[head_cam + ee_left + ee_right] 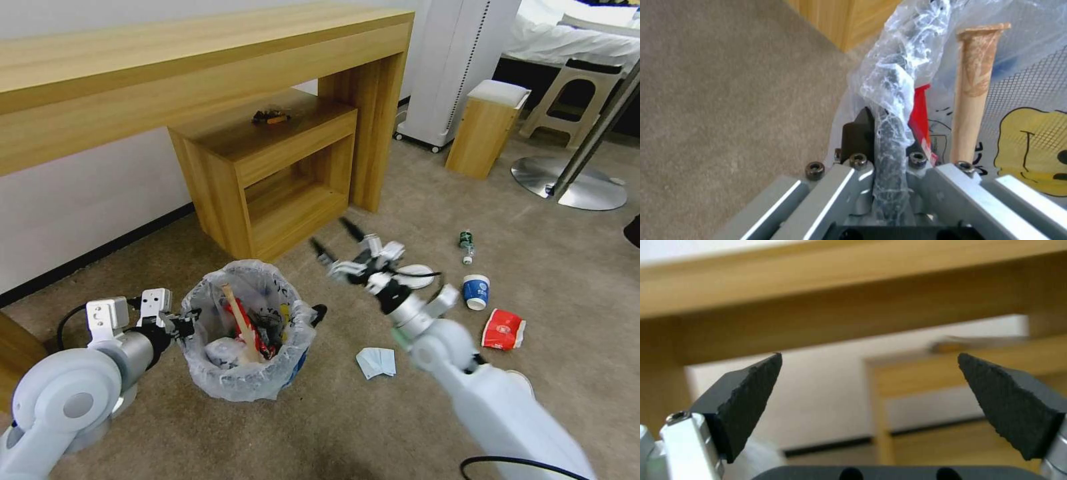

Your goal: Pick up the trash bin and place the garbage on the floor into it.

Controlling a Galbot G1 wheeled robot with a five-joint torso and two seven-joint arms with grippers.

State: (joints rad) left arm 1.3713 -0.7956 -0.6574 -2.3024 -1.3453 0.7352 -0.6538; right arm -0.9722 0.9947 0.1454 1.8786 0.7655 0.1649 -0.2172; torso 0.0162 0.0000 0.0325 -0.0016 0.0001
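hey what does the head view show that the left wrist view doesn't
Head view alone: the right gripper raised above the floor, jaws open and empty, plus litter not yet collected: a blue paper cup, a red wrapper, a small bottle and a tissue.

Left wrist view alone: a close look at the left gripper, jaws shut on the trash bin at its bag-covered rim.

Both: the bin, the wooden stick and red packaging inside it, the carpet, and the wooden desk.
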